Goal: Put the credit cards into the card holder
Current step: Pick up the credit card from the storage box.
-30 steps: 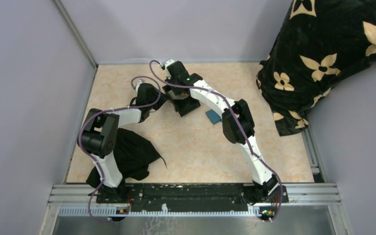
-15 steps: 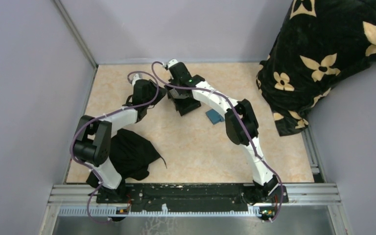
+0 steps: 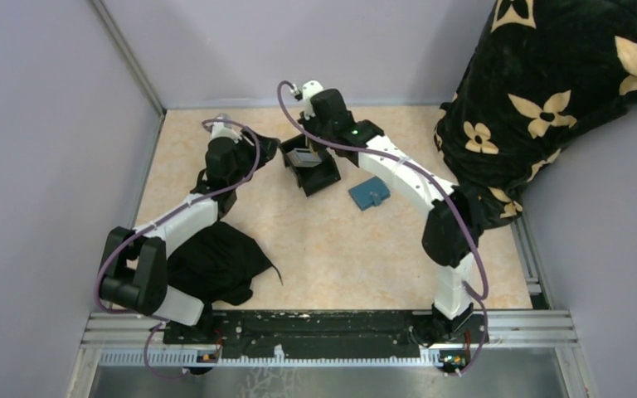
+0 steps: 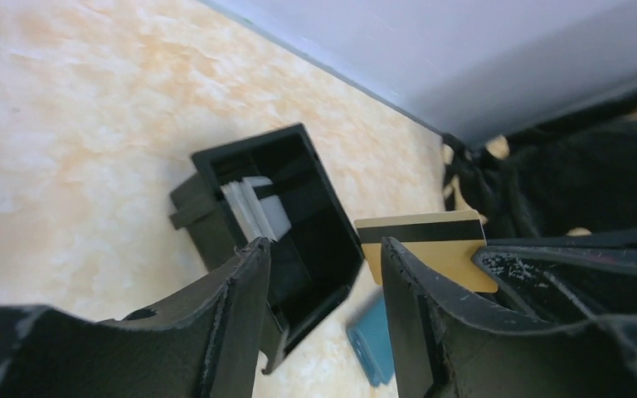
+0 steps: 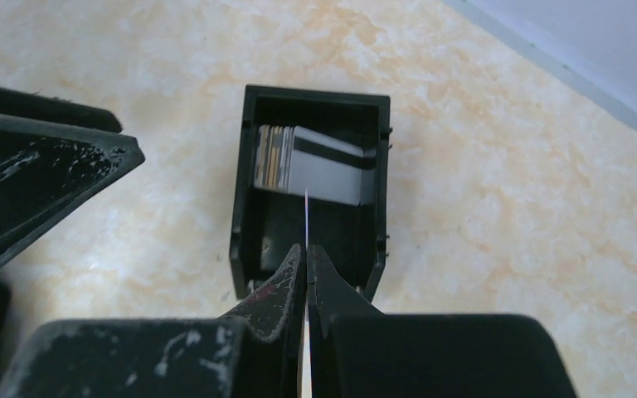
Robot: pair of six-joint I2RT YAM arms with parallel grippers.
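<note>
Peach marbled tabletop — lilac walls

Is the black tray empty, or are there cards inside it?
Not empty. In the right wrist view, a stack of cards leans inside the black tray, at its far end.

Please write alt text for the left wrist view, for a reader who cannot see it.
A tan-yellow card with a black stripe is held by the right gripper, close to a black open-topped plastic tray containing pale cards. The open left gripper frames the view; a small teal-blue wallet lies on the beige table.
</note>
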